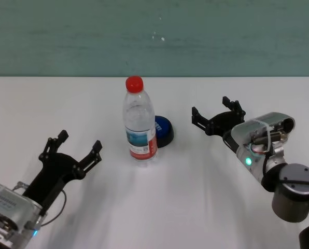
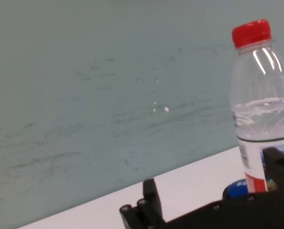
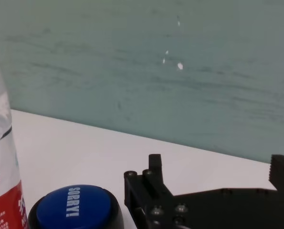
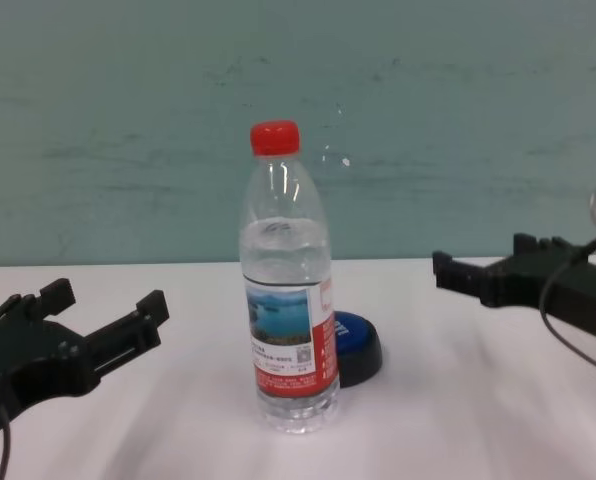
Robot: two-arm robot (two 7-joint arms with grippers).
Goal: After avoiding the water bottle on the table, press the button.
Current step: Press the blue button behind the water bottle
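- Closing in on the button (image 1: 164, 130) looked like the step in hand: the right tool (image 1: 217, 117) hovered just off its right side, fingers apart, gripping nothing.
- Bottle (image 1: 139, 120) stood upright mid-table, touching or nearly touching the button's left edge and partly hiding it in the head view.
- Next move, I judged, called for a press from the right or from above, keeping clear of the bottle.
- Open table (image 1: 206, 197) lay between right tool and button; nothing blocked that lane.
- Left tool (image 1: 75, 149) sat near-left, fingers spread, empty, well apart from the bottle.
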